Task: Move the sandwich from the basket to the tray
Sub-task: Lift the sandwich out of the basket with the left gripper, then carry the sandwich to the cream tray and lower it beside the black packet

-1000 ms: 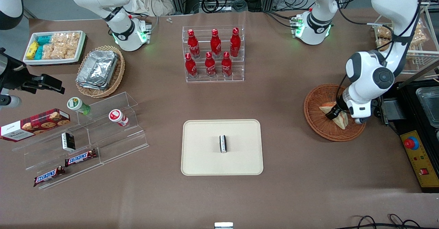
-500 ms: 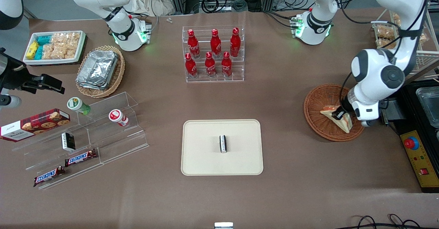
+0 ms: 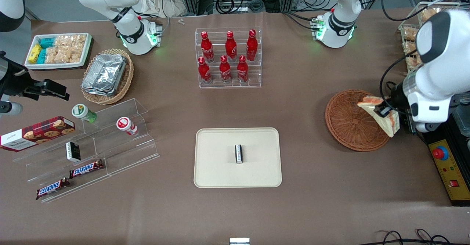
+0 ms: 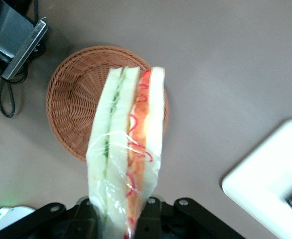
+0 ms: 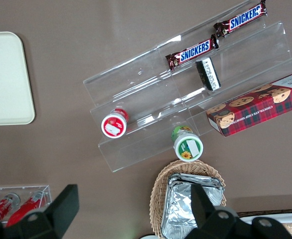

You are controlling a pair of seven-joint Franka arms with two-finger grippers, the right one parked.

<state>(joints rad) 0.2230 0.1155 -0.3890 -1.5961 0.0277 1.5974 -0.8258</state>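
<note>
The gripper (image 3: 384, 111) clamps a triangular sandwich (image 3: 382, 118) in clear, crinkled plastic wrap and holds it in the air above the edge of the basket (image 3: 349, 122) at the working arm's end of the table. The wrist view shows pale bread slices with green and orange-red filling layers (image 4: 128, 159). The basket is round, shallow, reddish-brown woven wicker. The tray (image 3: 220, 164) is flat, cream, rounded at its corners, with a low rim; a small black-and-white packet (image 3: 239, 153) lies on it.

Glossy white arm (image 3: 437, 68) — dark grey joint caps, black cables, black gripper (image 3: 383, 111).
</note>
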